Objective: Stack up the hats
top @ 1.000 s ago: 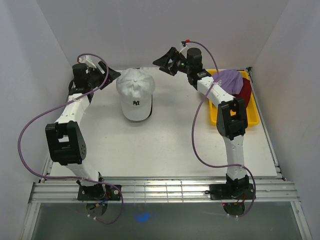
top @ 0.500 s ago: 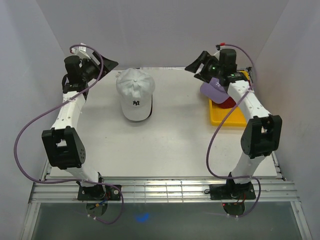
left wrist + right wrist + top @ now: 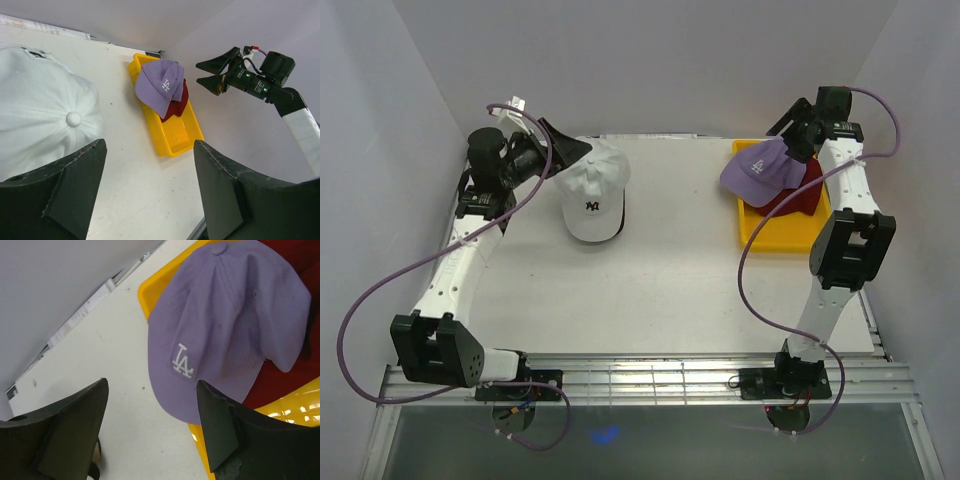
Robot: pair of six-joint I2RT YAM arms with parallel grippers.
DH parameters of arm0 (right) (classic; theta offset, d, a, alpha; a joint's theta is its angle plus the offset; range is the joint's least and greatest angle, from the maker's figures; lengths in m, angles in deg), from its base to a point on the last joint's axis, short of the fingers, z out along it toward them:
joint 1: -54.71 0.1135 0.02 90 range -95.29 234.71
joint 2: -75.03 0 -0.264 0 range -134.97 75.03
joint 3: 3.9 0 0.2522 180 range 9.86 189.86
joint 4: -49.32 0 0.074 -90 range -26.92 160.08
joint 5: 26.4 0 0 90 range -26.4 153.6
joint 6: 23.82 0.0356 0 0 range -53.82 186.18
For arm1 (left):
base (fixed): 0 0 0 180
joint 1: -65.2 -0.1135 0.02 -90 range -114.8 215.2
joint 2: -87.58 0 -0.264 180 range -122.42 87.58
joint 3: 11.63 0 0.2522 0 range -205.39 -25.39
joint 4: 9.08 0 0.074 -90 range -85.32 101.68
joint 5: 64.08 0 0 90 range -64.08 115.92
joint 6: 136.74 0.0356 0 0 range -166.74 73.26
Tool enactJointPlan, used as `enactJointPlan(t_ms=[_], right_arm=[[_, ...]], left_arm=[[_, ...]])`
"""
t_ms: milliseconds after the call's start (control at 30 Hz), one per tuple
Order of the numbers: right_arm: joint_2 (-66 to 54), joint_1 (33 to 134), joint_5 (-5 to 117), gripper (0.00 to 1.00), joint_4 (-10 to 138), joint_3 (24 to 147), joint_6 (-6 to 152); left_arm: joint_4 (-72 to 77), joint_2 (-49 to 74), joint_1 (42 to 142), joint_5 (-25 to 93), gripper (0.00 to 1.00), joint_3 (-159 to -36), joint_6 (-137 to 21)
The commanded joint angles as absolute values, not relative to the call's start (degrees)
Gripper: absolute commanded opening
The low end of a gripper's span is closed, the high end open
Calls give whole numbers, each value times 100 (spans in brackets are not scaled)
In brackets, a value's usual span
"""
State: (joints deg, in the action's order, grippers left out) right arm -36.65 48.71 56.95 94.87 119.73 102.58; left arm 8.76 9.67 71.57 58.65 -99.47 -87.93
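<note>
A white hat with a dark logo lies crown up at the back middle of the table, and it fills the left of the left wrist view. My left gripper hovers open at its back left edge, holding nothing. A lavender hat with a white logo rests on a dark red hat in the yellow tray. Above the tray's back edge my right gripper is open and empty, with the lavender hat just beyond its fingers.
The yellow tray sits at the table's back right, close to the right wall. White enclosure walls stand on three sides. Purple cables loop off both arms. A metal rail runs along the near edge.
My right arm has swung from the back middle of the table over to the tray. My left gripper has turned in toward the white hat. The hats have not moved.
</note>
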Motion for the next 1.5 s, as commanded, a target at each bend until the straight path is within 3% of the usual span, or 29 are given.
enactJointPlan(t_ms=[0, 567, 667, 700, 767, 800, 900, 1267, 1467], right_arm=[[-4010, 4891, 6543, 76, 10140, 12544, 10195], [-5223, 4900, 6589, 74, 9920, 12983, 10283], [-5312, 4900, 6537, 65, 9877, 13071, 10266], [-5294, 4900, 6519, 53, 9807, 13054, 10266], [-5242, 4900, 6457, 40, 9727, 12993, 10239], [-5233, 4900, 6422, 26, 9710, 12992, 10239], [-5154, 4900, 6422, 8, 9762, 13062, 10143], [-3810, 4900, 5649, 8, 9551, 13036, 9923], [-3370, 4961, 4551, 8, 9393, 13212, 10011]], left_arm=[[1259, 1514, 7179, 5598, 81, -9729, -8638], [1610, 1815, 7434, 5668, 80, -9737, -8524], [1698, 1832, 7434, 5581, 80, -9728, -8454], [1707, 1824, 7434, 5580, 80, -9746, -8436], [1725, 1815, 7443, 5572, 80, -9754, -8436], [1725, 1798, 7434, 5572, 80, -9772, -8436], [1786, 1762, 7443, 5519, 79, -9859, -8410], [1892, 1613, 7443, 5475, 79, -10194, -8401], [1980, 1552, 7434, 5431, 79, -10492, -8427]])
